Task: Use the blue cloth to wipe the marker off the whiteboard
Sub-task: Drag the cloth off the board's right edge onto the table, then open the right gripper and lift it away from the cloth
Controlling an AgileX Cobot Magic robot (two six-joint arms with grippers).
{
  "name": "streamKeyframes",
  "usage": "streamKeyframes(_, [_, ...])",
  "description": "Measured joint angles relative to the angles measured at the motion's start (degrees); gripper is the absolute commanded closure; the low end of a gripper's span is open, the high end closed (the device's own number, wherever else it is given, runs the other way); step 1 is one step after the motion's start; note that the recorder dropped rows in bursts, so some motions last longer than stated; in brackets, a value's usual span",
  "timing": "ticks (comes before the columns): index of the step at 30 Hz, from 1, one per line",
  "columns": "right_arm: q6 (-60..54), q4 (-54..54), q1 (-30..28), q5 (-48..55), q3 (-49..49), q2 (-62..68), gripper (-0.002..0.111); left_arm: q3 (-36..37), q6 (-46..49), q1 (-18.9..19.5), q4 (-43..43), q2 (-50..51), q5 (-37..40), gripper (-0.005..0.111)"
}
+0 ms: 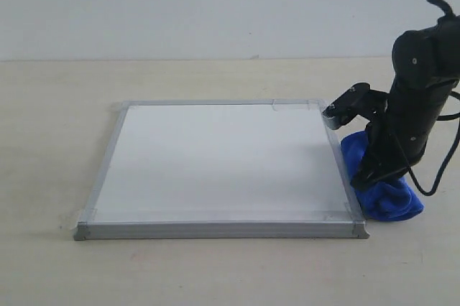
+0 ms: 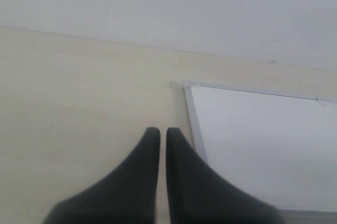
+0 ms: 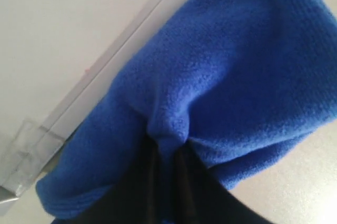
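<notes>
The whiteboard (image 1: 215,166) lies flat on the table, its white face bare; no red marker line shows in any view. The blue cloth (image 1: 381,184) lies on the table just off the board's right edge. My right gripper (image 3: 167,150) is shut on a pinched fold of the blue cloth (image 3: 226,71), which fills most of the right wrist view beside the board's frame (image 3: 100,84). The right arm (image 1: 413,105) stands over the cloth. My left gripper (image 2: 162,132) is shut on nothing, hovering over bare table beside the whiteboard (image 2: 263,145)'s corner. It is outside the exterior view.
The pale wooden table (image 1: 57,141) runs all round the board, with a white wall (image 1: 215,4) behind. Clear tape (image 3: 23,148) covers the board's corner near the cloth. A black cable (image 1: 449,155) loops off the right arm.
</notes>
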Motion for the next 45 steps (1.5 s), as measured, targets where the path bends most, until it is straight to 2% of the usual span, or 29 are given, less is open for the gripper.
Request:
streamKeyframes(6, [1.26,-0.10,-0.08,-0.46,0.00,0.69,0.106,0.00,0.00,0.00,0.00,0.00,0.00,0.102])
streamKeyframes(8, [1.58,-0.10,-0.08,-0.46,0.00,0.69,0.091,0.00,0.00,0.00,0.00,0.00,0.00,0.102])
streamKeyframes(9, [1.94,-0.10,-0.08,-0.46,0.00,0.69,0.074,0.00,0.00,0.00,0.00,0.00,0.00,0.102])
streamKeyframes(10, [2.75,-0.24,-0.08,-0.34,0.00,0.69,0.064,0.00,0.00,0.00,0.00,0.00,0.00,0.102])
streamKeyframes(12, [3.15,-0.69,-0.22,-0.34,0.00,0.69,0.052,0.00,0.00,0.00,0.00,0.00,0.00,0.102])
streamKeyframes(23, [7.37,0.10,-0.24,0.07,0.00,-10.03,0.052,0.00,0.00,0.00,0.00,0.00,0.00,0.102])
streamKeyframes(25, [8.17,0.10,-0.24,0.71,0.00,-13.59,0.056,0.00,0.00,0.00,0.00,0.00,0.00,0.102])
streamKeyframes(26, [8.71,0.10,-0.24,0.85,0.00,-15.03,0.062,0.00,0.00,0.00,0.00,0.00,0.00,0.102])
streamKeyframes(31, [11.38,0.32,-0.24,4.45,0.00,-23.02,0.108,0.00,0.00,0.00,0.00,0.00,0.00,0.102])
streamKeyframes(39, [19.82,3.21,-0.24,12.04,0.93,-34.56,0.108,0.00,0.00,0.00,0.00,0.00,0.00,0.102])
streamKeyframes(45, [20.76,9.10,-0.24,3.61,9.53,-45.47,0.108,0.00,0.00,0.00,0.00,0.00,0.00,0.102])
